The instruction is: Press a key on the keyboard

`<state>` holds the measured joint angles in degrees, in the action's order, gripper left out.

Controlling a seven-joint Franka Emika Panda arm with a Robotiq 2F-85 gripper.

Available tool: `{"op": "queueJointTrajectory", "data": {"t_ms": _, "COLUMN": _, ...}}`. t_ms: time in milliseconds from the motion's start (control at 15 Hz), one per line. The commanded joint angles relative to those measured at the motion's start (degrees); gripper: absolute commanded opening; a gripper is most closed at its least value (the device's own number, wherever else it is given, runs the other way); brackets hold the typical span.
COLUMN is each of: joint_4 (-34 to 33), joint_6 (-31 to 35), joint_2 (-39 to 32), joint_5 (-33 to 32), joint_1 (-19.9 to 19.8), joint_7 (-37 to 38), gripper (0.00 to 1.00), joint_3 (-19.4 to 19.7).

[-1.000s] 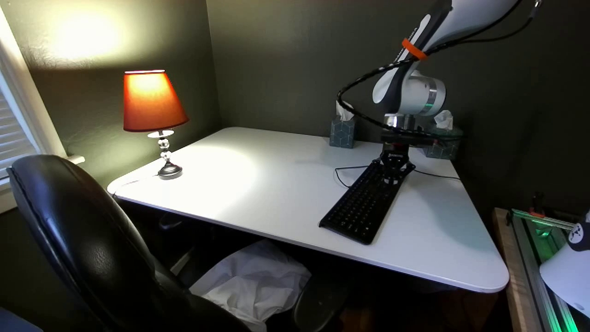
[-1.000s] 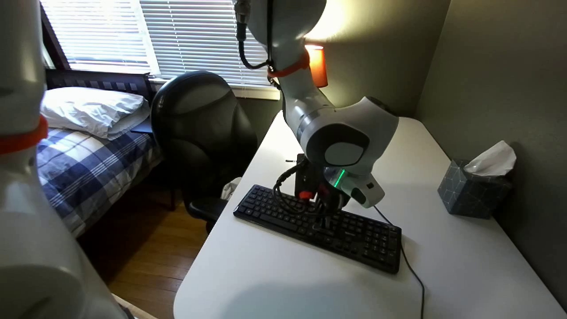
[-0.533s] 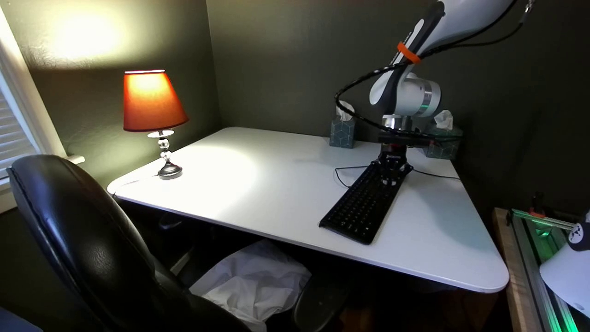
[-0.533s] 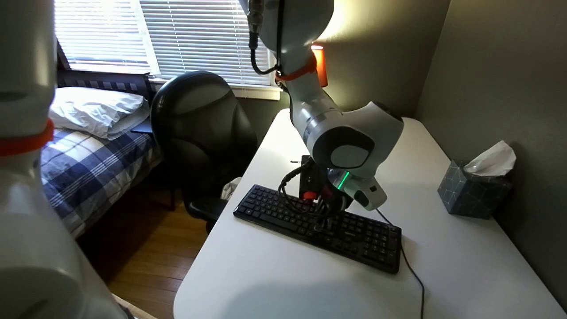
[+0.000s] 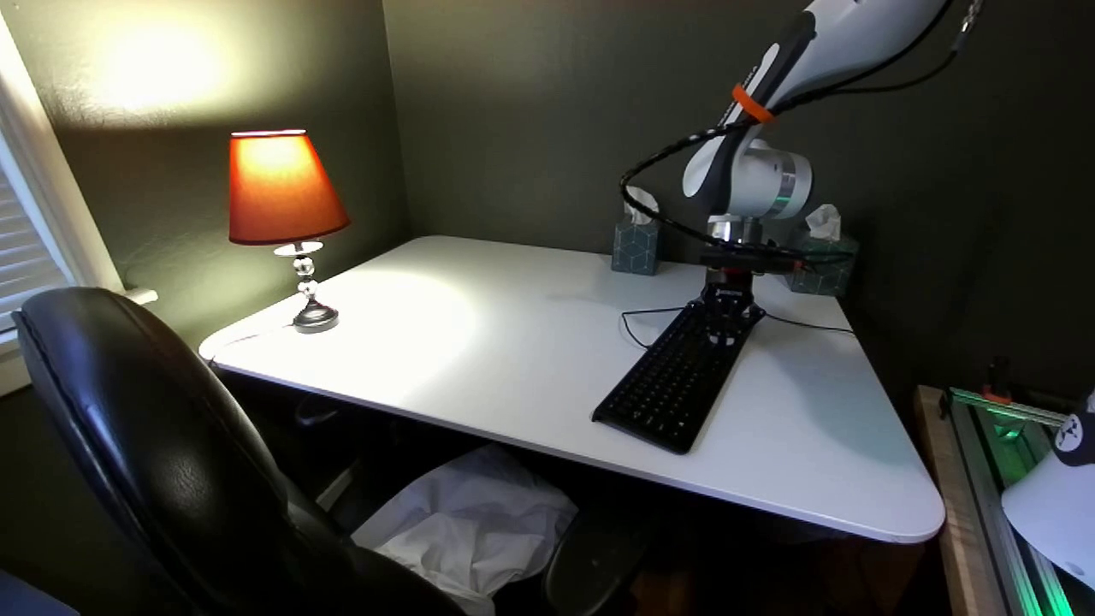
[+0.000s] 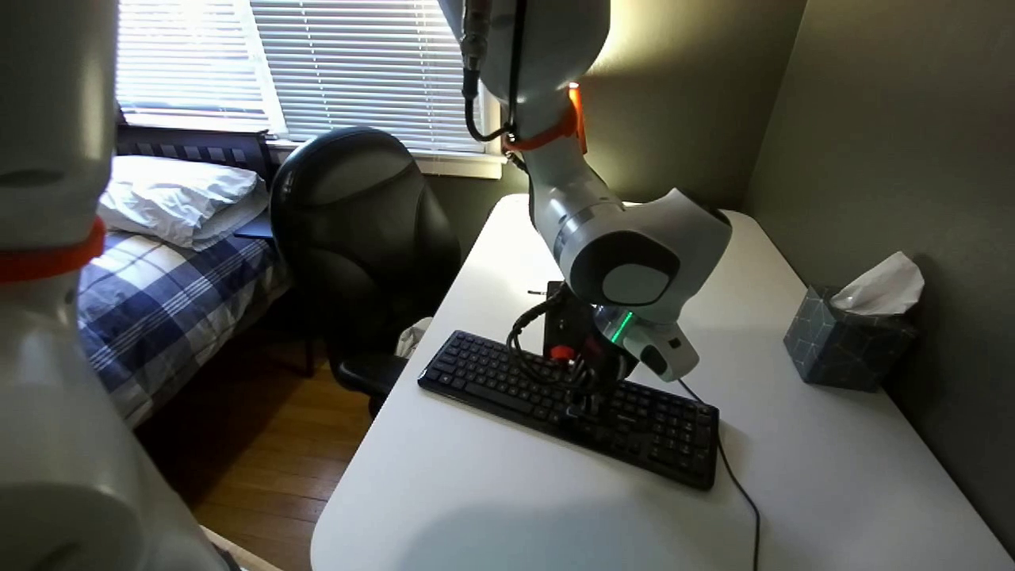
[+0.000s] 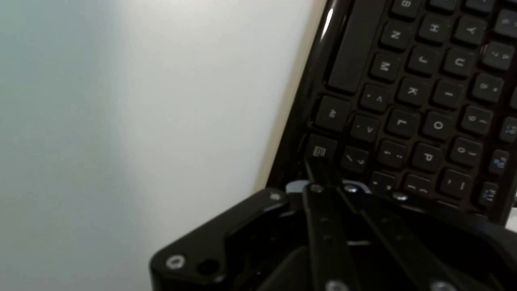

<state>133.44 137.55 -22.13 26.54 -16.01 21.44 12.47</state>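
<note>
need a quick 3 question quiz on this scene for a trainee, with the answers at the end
1. True or false: the lamp on the desk is lit.
2. Multiple choice: in the wrist view, the gripper is A) spread wide; B) shut; C) out of view.
3. Short answer: in the wrist view, which key of the keyboard shows right at the gripper's tip?

Key: 1. True. 2. B. 3. The menu key, marked with small lines; whether it is touched cannot be told.

Keyboard (image 7: 410,101) partly behind end effector (image 7: 322,165)
</note>
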Motion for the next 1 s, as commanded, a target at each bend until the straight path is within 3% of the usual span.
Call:
{"op": "queueJointTrajectory", "data": {"t_ms": 0, "joint_4": -1.9, "joint_6": -2.3, "joint_2": -1.6, "joint_5": 1.4, "joint_1": -0.6, "joint_7": 0.1, "gripper": 0.00, "joint_3": 0.1}}
{"op": "queueJointTrajectory", "data": {"t_ms": 933, "joint_4": -5.6, "joint_6": -6.8, "joint_2": -4.2, "joint_5": 1.3, "joint_1": -1.3, "joint_7": 0.7, "gripper": 0.00, "joint_3": 0.2}}
